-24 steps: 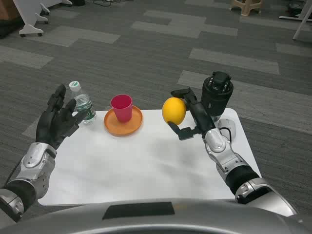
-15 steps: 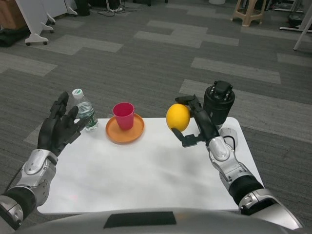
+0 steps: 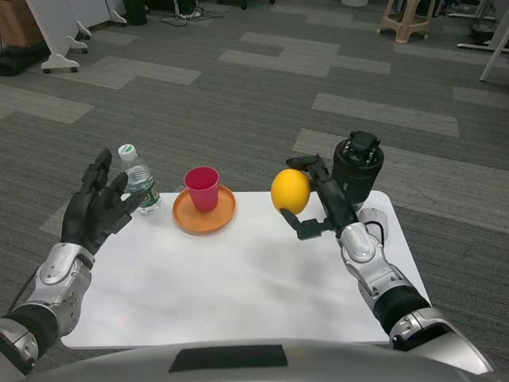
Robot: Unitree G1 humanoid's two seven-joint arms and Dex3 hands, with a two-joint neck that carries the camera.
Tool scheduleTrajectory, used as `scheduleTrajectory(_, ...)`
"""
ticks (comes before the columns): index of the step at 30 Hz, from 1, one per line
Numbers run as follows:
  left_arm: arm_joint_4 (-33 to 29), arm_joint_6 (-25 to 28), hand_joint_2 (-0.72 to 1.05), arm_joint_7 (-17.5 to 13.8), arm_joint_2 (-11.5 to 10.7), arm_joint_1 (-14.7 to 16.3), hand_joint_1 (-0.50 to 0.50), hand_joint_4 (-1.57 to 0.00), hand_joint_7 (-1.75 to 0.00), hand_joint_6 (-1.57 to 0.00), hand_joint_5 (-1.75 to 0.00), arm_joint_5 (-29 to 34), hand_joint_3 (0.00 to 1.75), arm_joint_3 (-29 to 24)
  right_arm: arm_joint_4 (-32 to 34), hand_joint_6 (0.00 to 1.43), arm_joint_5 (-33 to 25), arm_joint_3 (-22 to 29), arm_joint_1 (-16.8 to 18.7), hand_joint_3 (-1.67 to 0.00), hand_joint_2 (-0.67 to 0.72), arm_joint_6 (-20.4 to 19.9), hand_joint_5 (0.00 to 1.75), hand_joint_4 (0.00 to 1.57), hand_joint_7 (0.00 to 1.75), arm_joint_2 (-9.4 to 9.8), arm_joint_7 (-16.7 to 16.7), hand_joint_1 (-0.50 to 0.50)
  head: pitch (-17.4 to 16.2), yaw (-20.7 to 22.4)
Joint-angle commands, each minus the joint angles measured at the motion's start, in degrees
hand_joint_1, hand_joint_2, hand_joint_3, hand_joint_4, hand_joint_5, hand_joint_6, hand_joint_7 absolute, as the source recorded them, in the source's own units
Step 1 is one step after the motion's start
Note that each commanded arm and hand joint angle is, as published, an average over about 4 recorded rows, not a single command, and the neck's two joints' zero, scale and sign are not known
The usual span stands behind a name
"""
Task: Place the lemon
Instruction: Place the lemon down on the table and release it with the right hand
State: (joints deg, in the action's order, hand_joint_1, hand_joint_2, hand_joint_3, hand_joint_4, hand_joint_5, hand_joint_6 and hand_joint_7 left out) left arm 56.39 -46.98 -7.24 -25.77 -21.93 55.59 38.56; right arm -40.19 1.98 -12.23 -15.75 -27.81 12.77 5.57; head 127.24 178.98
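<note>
Right hand (image 3: 322, 205) holds lemon (image 3: 290, 191); bottle (image 3: 138, 180) label unreadable.

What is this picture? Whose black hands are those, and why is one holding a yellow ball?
You are looking through a robot's eyes: the camera sits in its head and looks down at a white table. The two black hands belong to the robot. Its right hand holds the yellow thing, which is a lemon, up above the table. Its job is to put the lemon down somewhere. Its left hand is open and holds nothing. On the table stand a small water bottle, an orange plate with a pink cup on it, and a black round device at the far right.
</note>
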Motion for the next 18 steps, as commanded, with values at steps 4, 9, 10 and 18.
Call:
scheduleTrajectory(4,0.45,-0.21,1.05,0.03,-0.69,-0.48,0.50,0.00,0.00,0.00,-0.21,0.05,0.09,-0.59,-0.70,0.29,-0.31,0.01,0.00,-1.33,-0.54,-0.60,1.75,0.11,1.33,0.15,-0.03,-0.38,-1.00,-0.34)
scheduleTrajectory(9,0.48,-0.21,1.05,0.03,-0.69,-0.48,0.50,0.00,0.00,0.00,-0.21,0.05,0.07,-0.59,-2.83,0.29,-0.09,-0.25,-0.20,-1.33,-0.54,-0.54,1.75,0.09,1.33,0.15,-0.03,-0.34,-2.04,-0.78)
scheduleTrajectory(10,0.48,-0.21,1.05,0.03,-0.69,-0.48,0.50,0.00,0.00,0.00,-0.21,0.05,0.09,-0.59,-3.29,0.29,0.08,-0.25,-0.25,-1.35,-0.54,-0.49,1.75,0.09,1.33,0.15,-0.03,-0.35,-2.57,-1.14)
scheduleTrajectory(18,0.56,-0.21,1.05,0.08,-0.69,-0.48,0.50,0.00,0.00,0.00,-0.21,0.05,0.07,-0.54,-8.37,0.29,2.85,-0.17,-1.39,-1.35,-0.54,-0.18,1.75,0.06,1.33,0.33,-1.61,-0.36,-4.25,-2.47)
